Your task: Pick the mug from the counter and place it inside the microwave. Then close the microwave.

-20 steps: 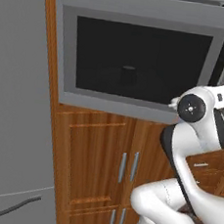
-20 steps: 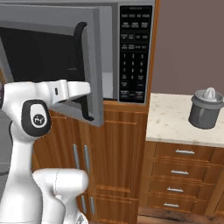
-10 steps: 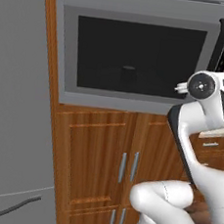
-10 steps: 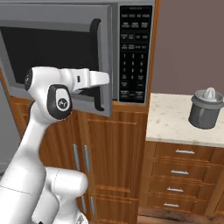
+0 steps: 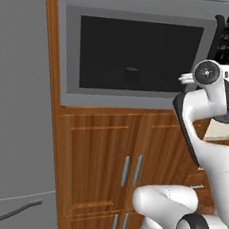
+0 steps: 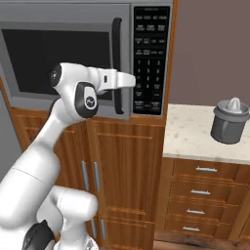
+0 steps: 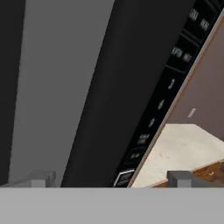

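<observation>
The microwave has its dark-window door standing flush with the frame, the black curved handle next to the keypad. Through the window a small dark cylinder, the mug, shows dimly inside. My gripper is open and holds nothing; it lies level in front of the door's handle edge, pointing toward the keypad. In the hand view my gripper has wide-apart fingertips, with the black handle and the keypad running slantwise close ahead. The beige counter lies to the right.
A grey cone-topped juicer stands on the counter, above wooden drawers with silver handles. A plain grey refrigerator fills the left side. Wooden cabinet doors sit under the microwave.
The microwave door has swung from partly open to flush against the frame. My arm has moved right with it, the open hand now by the handle.
</observation>
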